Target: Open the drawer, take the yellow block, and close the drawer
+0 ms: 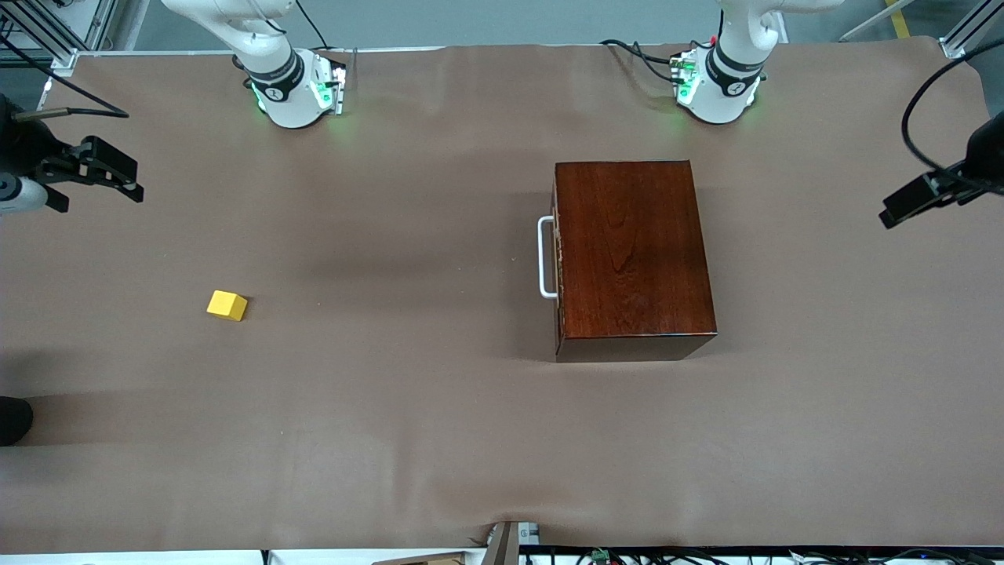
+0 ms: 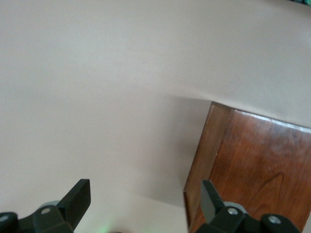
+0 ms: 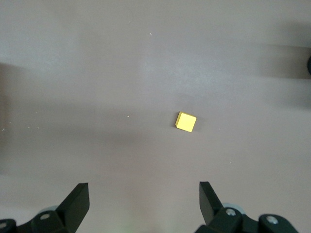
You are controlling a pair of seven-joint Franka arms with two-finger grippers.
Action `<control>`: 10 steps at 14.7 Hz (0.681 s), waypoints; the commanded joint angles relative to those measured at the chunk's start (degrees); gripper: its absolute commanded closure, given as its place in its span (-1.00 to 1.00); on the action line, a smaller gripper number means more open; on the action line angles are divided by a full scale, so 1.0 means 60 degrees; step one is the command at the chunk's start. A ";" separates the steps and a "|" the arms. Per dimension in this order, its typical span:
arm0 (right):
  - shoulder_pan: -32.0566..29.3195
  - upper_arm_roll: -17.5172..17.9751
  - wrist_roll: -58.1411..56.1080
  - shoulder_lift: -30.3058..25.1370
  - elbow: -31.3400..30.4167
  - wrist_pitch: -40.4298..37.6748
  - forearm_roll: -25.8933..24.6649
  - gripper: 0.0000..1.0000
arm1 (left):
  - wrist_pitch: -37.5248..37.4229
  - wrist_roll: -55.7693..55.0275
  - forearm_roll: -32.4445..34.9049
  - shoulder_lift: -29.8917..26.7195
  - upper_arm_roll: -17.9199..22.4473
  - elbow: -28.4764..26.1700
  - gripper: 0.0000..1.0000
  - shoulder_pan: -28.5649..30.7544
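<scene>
The dark reddish-brown wooden box [image 1: 631,251] stands toward the left arm's end of the table. Its drawer is shut, and the white handle [image 1: 543,257] faces the right arm's end. The yellow block [image 1: 227,305] lies on the bare cloth toward the right arm's end, apart from the box. My right gripper [image 1: 118,180] is open and empty, raised above that end; its wrist view shows the block [image 3: 186,122] below, past the open gripper [image 3: 144,194]. My left gripper [image 1: 902,208] is open and empty, raised at the other end; its wrist view [image 2: 146,194] shows a corner of the box [image 2: 257,170].
A brown cloth [image 1: 392,408] covers the whole table. A dark rounded object [image 1: 14,420] pokes in at the table's edge at the right arm's end. Cables [image 1: 627,555] run along the edge nearest the front camera.
</scene>
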 commanded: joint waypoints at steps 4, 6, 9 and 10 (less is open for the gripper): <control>-0.0119 0.0011 -0.0052 0.0091 0.0276 -0.0194 0.0179 -1.00 | 0.0061 0.1592 -0.0167 -0.0802 -0.0227 -0.0986 -1.00 0.0058; -0.0104 0.0011 -0.0066 0.0091 0.0276 -0.0194 0.0179 -1.00 | 0.0135 0.2496 -0.0181 -0.0846 -0.0213 -0.1075 -1.00 0.0059; -0.0089 0.0011 -0.0066 0.0091 0.0276 -0.0194 0.0179 -1.00 | 0.0222 0.2561 -0.0167 -0.0962 -0.0606 -0.1425 -1.00 -0.0015; -0.0089 0.0011 -0.0052 0.0091 0.0276 -0.0194 0.0179 -1.00 | 0.0469 0.2575 -0.0167 -0.1137 -0.0739 -0.1775 -1.00 0.0043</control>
